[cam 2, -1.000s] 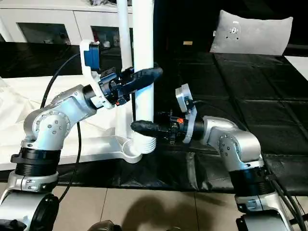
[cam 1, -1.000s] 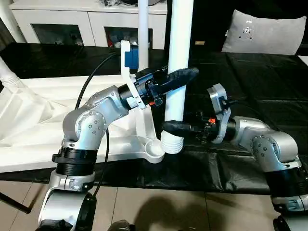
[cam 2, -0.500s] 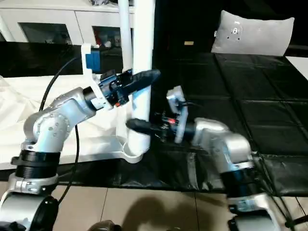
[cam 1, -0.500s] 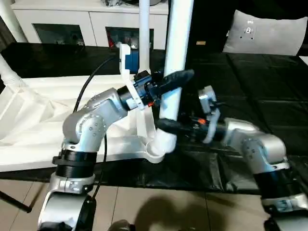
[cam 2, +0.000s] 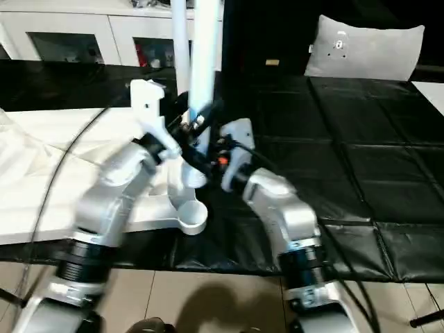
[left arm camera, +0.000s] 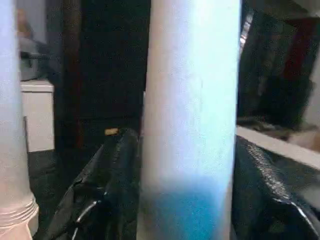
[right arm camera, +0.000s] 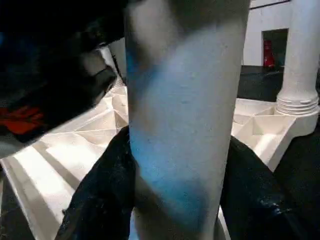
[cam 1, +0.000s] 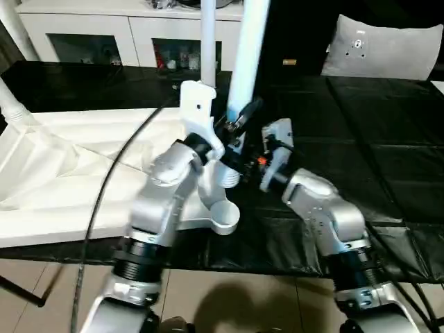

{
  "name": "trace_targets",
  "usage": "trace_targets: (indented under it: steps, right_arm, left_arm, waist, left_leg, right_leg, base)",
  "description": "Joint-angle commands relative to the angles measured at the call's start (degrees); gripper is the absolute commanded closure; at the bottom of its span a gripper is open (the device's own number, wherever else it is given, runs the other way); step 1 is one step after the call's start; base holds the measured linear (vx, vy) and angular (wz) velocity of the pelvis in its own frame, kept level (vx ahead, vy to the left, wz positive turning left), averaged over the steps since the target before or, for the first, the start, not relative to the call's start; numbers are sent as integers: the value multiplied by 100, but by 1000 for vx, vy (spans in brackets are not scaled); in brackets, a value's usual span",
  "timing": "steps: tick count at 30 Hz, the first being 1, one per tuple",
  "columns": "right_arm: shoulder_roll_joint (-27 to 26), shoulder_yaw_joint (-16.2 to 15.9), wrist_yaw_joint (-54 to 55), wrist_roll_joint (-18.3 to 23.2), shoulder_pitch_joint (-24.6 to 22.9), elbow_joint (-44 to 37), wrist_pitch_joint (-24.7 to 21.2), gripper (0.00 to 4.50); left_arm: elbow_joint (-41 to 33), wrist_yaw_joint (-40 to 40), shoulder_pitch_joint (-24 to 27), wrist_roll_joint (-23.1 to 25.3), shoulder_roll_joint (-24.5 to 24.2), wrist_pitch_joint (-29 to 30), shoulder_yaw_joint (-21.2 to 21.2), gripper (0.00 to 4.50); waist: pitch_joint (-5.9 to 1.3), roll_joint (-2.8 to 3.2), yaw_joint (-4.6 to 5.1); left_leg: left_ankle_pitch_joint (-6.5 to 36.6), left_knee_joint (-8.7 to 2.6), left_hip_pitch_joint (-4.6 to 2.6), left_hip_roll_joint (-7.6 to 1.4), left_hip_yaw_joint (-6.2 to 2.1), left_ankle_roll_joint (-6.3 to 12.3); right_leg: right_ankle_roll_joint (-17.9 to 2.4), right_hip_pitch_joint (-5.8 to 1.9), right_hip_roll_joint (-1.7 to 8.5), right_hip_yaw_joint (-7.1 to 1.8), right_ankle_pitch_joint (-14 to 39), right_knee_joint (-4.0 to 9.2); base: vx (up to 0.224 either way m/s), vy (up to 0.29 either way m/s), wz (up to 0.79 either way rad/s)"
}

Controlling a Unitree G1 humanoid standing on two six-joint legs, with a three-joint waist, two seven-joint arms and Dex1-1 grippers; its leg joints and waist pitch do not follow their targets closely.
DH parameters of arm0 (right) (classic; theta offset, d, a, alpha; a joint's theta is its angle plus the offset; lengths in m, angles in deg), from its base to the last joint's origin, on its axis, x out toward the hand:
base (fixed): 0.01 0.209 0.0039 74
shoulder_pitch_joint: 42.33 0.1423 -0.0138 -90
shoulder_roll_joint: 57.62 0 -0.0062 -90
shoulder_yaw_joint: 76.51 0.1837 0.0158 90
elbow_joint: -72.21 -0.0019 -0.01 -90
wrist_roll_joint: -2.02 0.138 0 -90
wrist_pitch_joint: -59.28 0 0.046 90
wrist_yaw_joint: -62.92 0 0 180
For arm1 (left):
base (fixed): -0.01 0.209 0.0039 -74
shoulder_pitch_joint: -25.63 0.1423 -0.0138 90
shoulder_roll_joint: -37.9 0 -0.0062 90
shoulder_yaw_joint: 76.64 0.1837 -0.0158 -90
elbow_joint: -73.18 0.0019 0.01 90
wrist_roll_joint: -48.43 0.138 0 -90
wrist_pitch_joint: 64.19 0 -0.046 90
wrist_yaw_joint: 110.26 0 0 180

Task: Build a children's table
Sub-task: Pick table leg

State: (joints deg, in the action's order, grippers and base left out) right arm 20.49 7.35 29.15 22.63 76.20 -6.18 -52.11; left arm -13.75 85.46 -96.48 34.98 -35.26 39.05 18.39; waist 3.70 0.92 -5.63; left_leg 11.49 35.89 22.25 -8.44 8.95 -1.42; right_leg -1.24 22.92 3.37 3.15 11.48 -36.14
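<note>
The white tabletop [cam 1: 83, 173] lies upside down on a bench covered with a black sheet [cam 1: 388, 159]. Its ribbed underside faces up. A round corner socket [cam 1: 223, 216] sits at the tabletop's near corner, and it is empty.

Just behind that socket, a long white leg [cam 1: 244, 62] stands almost straight up, with its ribbed bottom end [cam 1: 229, 177] low beside the tabletop's edge. Both grippers are on this leg. The left gripper [cam 1: 239, 118] is clamped on the leg a bit higher up, with one black finger [left arm camera: 107, 185] on each side of it. The right gripper [right arm camera: 177, 200] is clamped on the leg lower down, close to the ribbed end, with its fingers [right arm camera: 105, 195] hugging the tube.

A second white leg [cam 1: 207, 41] stands upright in a socket farther back on the tabletop. A third leg [cam 1: 10, 104] shows at the tabletop's far left end.

Behind the bench is a white cabinet [cam 1: 132, 31] with glass doors. A grey pillow [cam 1: 385, 48] rests far off to the right of the legs.
</note>
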Motion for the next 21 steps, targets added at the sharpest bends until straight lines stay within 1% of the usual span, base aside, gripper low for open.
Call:
trace_targets:
  steps: [1, 3, 4, 6, 11, 15, 16, 17, 18, 19, 20, 21]
  right_arm:
    - [-74, -55, 99, -102, -69, -73, 176, 261]
    - [-146, -53, 142, -139, -67, -32, 233, 261]
    - [-171, -56, 163, -167, -61, -6, 269, 261]
    - [-207, -54, 224, -229, -46, 50, 344, 261]
    - [-223, -12, 329, -276, -24, 120, 411, 261]
    - [-216, -1, 405, -348, -20, 155, 392, 261]
    - [-223, 39, 361, -283, -27, 159, 334, 261]
    - [-211, 69, 288, -234, -35, 144, 341, 226]
    - [-181, 131, 173, -127, -49, 90, 326, 205]
    - [-159, 176, 104, -49, -56, 51, 300, 191]
    - [-139, 223, 42, 21, -63, 11, 274, 188]
    - [-56, 411, -196, 339, -57, -102, 122, 181]
  left_arm:
    - [-23, -25, 4, 118, 12, -71, 73, 218]
    - [-2, -68, 21, 194, 54, -183, 116, 230]
    - [19, -81, 22, 221, 65, -225, 126, 241]
    - [83, -128, 17, 285, 97, -306, 119, 254]
    - [126, -280, 7, 348, 106, -354, 49, 263]
    - [141, -252, 3, 297, 148, -345, -1, 264]
    - [145, -204, -1, 214, 175, -317, -33, 264]
    - [154, -163, -19, 115, 189, -286, -85, 264]
    - [164, -87, -59, -122, 218, -170, -215, 264]
    - [165, -36, -83, -286, 236, -71, -301, 264]
    - [166, 13, -107, -450, 256, 32, -389, 264]
    - [176, 161, -171, -810, 244, 278, -582, 265]
  waist:
    - [-429, -34, 15]
    - [-425, -33, 38]
    - [-421, -19, 56]
    - [-417, -14, 62]
    - [-421, -14, 67]
    - [-419, -11, 67]
    - [-418, -14, 70]
    - [-420, -16, 70]
    - [-421, -12, 63]
    - [-423, -29, 61]
    - [-426, -22, 52]
    - [-420, -31, 50]
  left_leg:
    - [556, -456, -59, -444, -137, 115]
    - [623, -463, -59, -445, -139, 116]
    - [673, -469, -59, -450, -146, 100]
    - [718, -476, -68, -457, -149, 86]
    - [733, -471, -71, -452, -145, 91]
    - [727, -473, -72, -452, -145, 100]
    - [732, -474, -70, -451, -146, 100]
    - [720, -471, -70, -447, -142, 108]
    - [712, -470, -73, -452, -144, 108]
    - [695, -460, -69, -443, -133, 109]
    - [684, -456, -73, -441, -133, 111]
    - [694, -453, -76, -433, -125, 150]
  right_leg:
    - [-1158, -338, 554, -312, 420, 412]
    - [-1129, -337, 556, -317, 539, 427]
    - [-1121, -330, 549, -313, 595, 431]
    - [-1112, -322, 548, -313, 635, 438]
    - [-1154, -323, 553, -319, 548, 428]
    - [-1176, -318, 550, -318, 524, 426]
    - [-1175, -320, 548, -317, 526, 424]
    - [-1177, -322, 546, -318, 511, 424]
    - [-1194, -320, 554, -318, 489, 424]
    - [-1227, -331, 557, -319, 455, 411]
    - [-1257, -331, 564, -318, 438, 406]
    - [-1289, -331, 560, -320, 447, 414]
  base:
    - [0, 0, 0]
    - [0, 0, 0]
    - [0, 0, 0]
    - [0, 0, 0]
    - [0, 0, 0]
    - [0, 0, 0]
    - [0, 0, 0]
    - [0, 0, 0]
    - [0, 0, 0]
    - [0, 0, 0]
    - [0, 0, 0]
    - [0, 0, 0]
